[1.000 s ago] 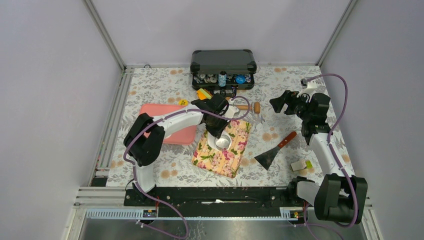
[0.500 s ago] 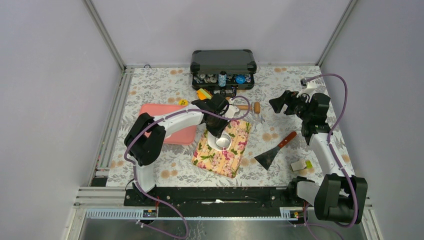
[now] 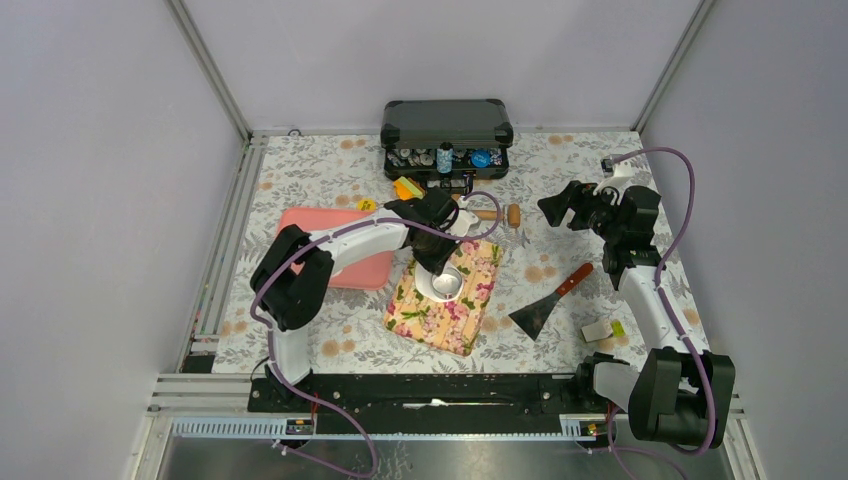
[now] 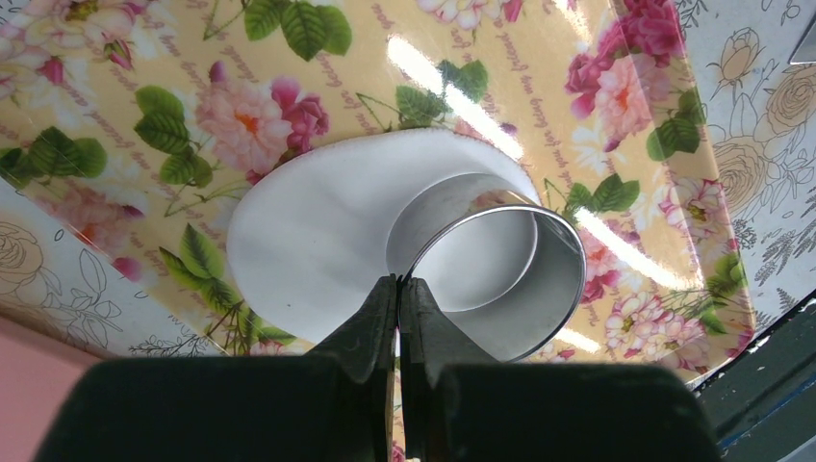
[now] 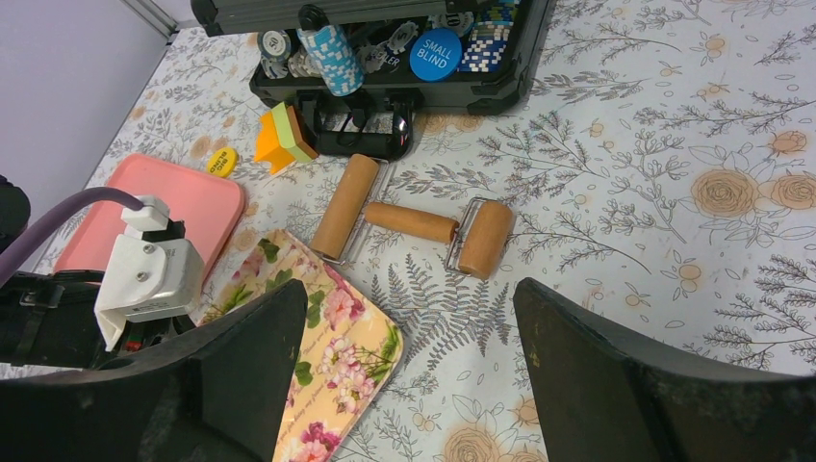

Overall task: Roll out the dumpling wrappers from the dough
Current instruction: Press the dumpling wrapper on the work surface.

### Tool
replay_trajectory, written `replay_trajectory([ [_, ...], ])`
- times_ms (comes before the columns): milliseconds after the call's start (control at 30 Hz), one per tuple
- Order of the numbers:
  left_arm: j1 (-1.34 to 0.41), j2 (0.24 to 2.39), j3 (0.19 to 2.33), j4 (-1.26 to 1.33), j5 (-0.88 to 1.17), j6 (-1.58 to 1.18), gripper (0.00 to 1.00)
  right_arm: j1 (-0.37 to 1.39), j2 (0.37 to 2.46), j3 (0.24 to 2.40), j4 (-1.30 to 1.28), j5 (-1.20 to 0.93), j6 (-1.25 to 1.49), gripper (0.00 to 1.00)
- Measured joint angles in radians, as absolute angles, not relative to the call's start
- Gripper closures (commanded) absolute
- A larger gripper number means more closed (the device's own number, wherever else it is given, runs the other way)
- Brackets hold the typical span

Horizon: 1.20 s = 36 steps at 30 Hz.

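Note:
A thin flat white dumpling wrapper [image 4: 308,231] lies on the floral board [image 4: 539,87]. A round silver tin [image 4: 539,289] stands on it, over its right part. My left gripper [image 4: 398,281] is shut on the tin's near rim, one finger inside the wall and one outside. From above, the left gripper [image 3: 440,266] and the tin [image 3: 447,284] sit over the floral board [image 3: 435,318]. My right gripper [image 3: 562,205] hangs open above the right side of the table, nothing between its fingers [image 5: 231,375]. Lumps of dough are out of view.
A pink tray [image 3: 312,220] lies left of the board. A wooden roller [image 5: 414,221] rests behind the board, near an open black case [image 3: 445,135] of small items. A scraper [image 3: 545,305] and a white-and-green block [image 3: 603,329] lie to the right.

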<state>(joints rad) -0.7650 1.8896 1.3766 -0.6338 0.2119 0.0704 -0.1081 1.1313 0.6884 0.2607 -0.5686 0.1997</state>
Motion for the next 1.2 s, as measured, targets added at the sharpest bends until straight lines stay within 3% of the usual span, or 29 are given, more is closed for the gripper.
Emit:
replay_trajectory([
  [200,-0.765,1.894,1.377,-0.633,0.212,0.071,1.0,-0.108,1.131,0.688,0.261,-0.569,0.205,0.14],
  [367,-0.765,1.894,1.377,-0.633,0.208,0.07,0.92,-0.11,1.131,0.688,0.261,-0.569,0.207,0.14],
  [533,-0.765,1.894,1.377,-0.633,0.204,0.072,0.74,-0.11,1.131,0.688,0.261,-0.57,0.207,0.14],
  [733,-0.765,1.894,1.377,-0.633,0.196,0.071,0.65,-0.112,1.131,0.688,0.261,-0.57,0.207,0.14],
  [933,-0.765,1.893,1.377,-0.634,0.186,0.072,0.48,-0.112,1.131,0.688,0.261,-0.57,0.209,0.14],
  [1200,-0.757,1.83,1.377,-0.645,0.171,0.081,0.12,-0.112,1.137,0.692,0.255,-0.617,0.226,0.17],
])
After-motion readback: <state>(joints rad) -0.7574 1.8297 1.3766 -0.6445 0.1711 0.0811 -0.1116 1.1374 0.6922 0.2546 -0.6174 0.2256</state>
